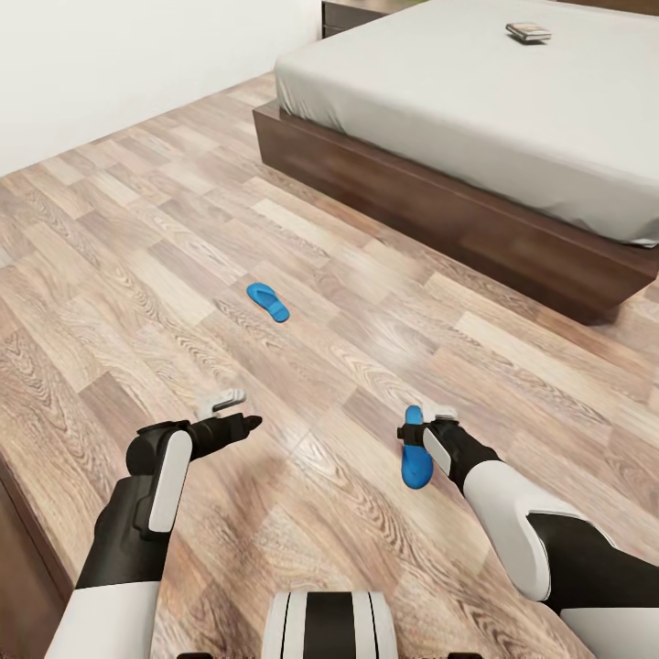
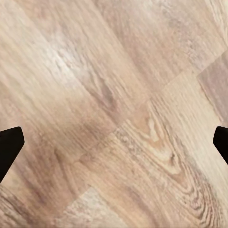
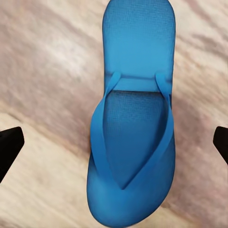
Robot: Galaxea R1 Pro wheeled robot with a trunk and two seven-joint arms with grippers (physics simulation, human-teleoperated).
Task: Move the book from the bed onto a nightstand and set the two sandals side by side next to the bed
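Right now nothing on the list looks finished. Book (image 1: 528,32) lies on the bed (image 1: 476,101), far side of the mattress from the robot, close to the headboard end; a dark cabinet corner (image 1: 343,14) past the bed's far-left corner may be the nightstand, too little in view to be sure. First sandal (image 1: 268,301) lies alone on the floor (image 1: 137,275), well apart from the bed frame and from its mate. Second sandal (image 1: 415,448) is right at the right gripper (image 1: 423,437), nearer the robot than the bed. In the right wrist view this sandal (image 3: 130,137) sits centred between the two dark fingertips (image 3: 9,142), which stand wide at both picture edges, so that claw is spread and not yet closed on it; cannot tell if it touches the sole. Left gripper (image 1: 240,410) hangs over bare planks, away from the bed; its fingertips (image 2: 9,142) also stand wide apart with only wood between, so spread and holding nothing.

Judgement: early stage, about to grasp the near sandal; both sandals and the book are yet to be placed.

Room: broad open floor between robot and bed side, nothing in the way but the loose sandal. Bed frame's long dark edge is the limit ahead. A dark wooden piece (image 1: 23,567) sits close by the left arm, opposite side from the bed.
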